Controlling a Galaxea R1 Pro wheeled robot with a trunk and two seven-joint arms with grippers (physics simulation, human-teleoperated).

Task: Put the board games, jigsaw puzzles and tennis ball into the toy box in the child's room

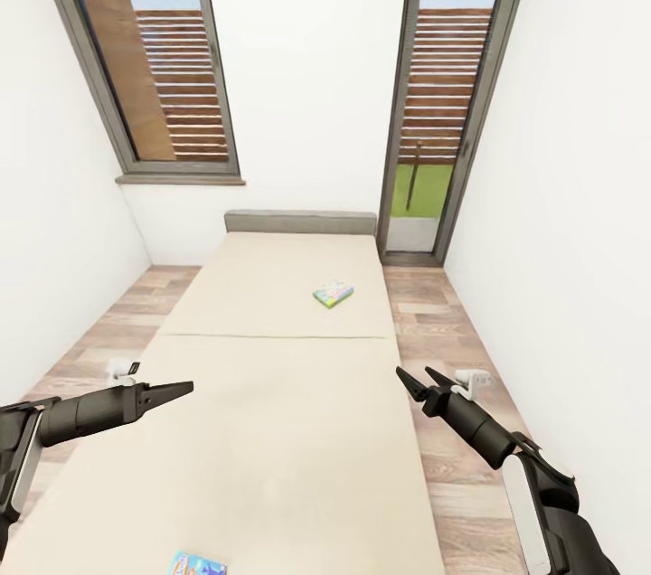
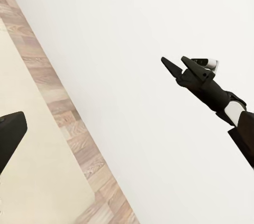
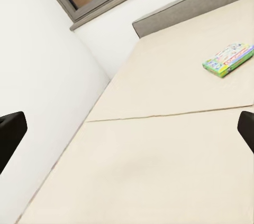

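We're at the foot of the bed (image 1: 271,394), both arms held out over the mattress w/ nothing in them, prob. a ready pose for reaching the board games. Left gripper (image 1: 181,391): fingers look wide apart, holding nothing. Right gripper (image 1: 418,379): two tips slightly apart, so released; the left wrist view shows that gap too. The far board game (image 1: 333,293) lies flat mid-bed toward the headboard (image 1: 300,221), nearer our right side; thin rect. box, pale blue-white top w/ green edge, turned at an angle. The near board game (image 1: 199,565) sits at the foot end, cut off by the frame edge; blue w/ colourful print, rest can't tell.
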